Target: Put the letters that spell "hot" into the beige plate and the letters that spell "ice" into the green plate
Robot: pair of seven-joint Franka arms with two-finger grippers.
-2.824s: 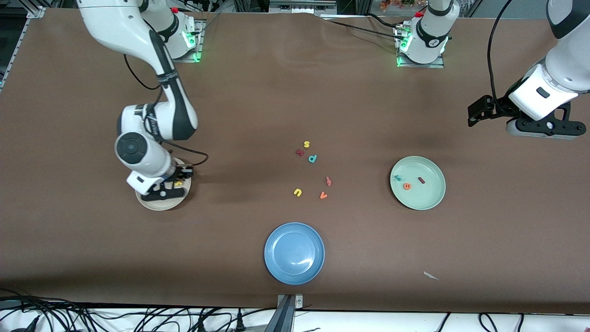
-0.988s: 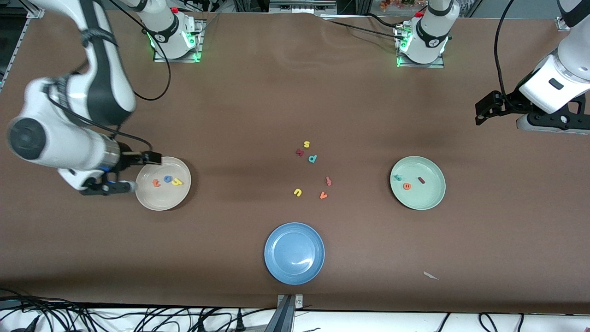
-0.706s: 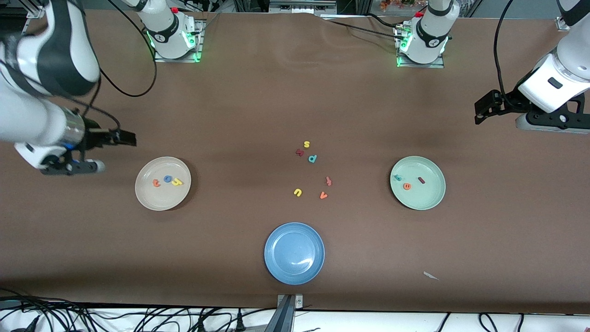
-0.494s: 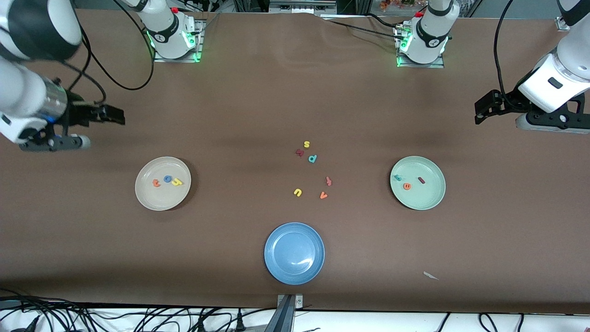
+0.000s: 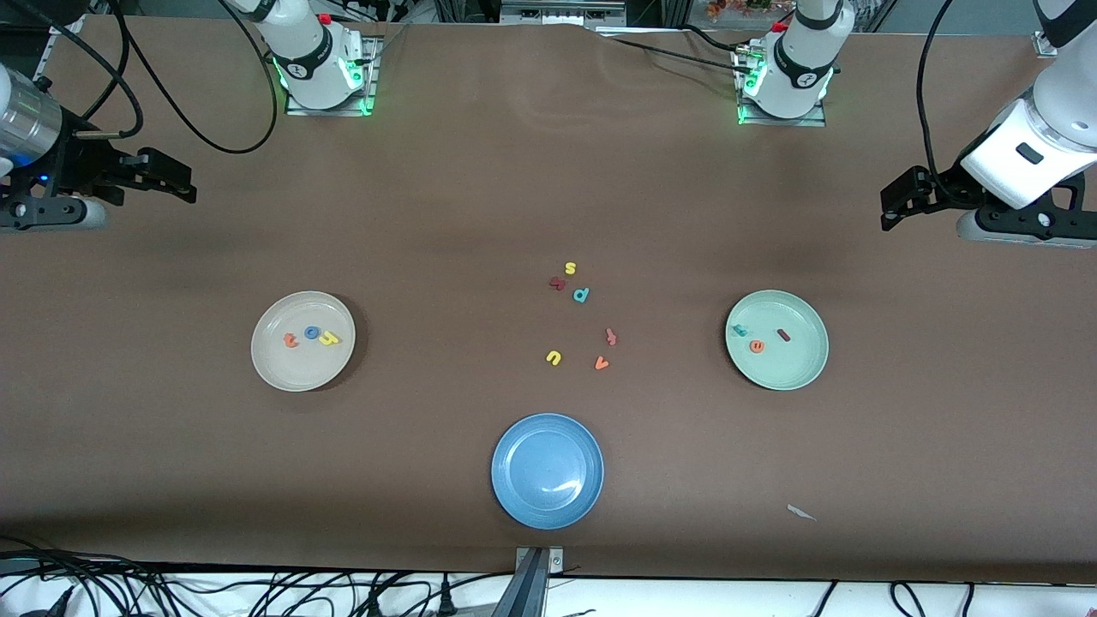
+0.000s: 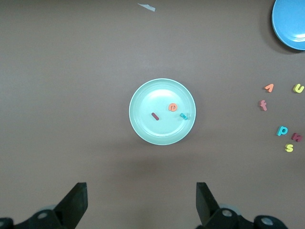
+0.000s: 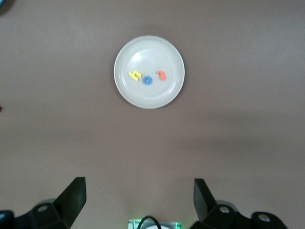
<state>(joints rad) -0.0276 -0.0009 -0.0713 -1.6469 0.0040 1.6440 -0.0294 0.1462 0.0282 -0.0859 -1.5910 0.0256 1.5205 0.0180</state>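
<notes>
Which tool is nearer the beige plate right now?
The right tool, open, up over bare table at the right arm's end, is nearer the beige plate. The left tool, open, hangs over its own end, nearer the green plate.

Front camera: high, across the worktop (image 5: 548, 197), facing both arm bases at 12 o'clock. Left wrist camera: looks straight down from well above, green plate (image 6: 143, 125) centred. Right wrist camera: likewise over beige plate (image 7: 149, 98). Both plates also show in front view.
</notes>
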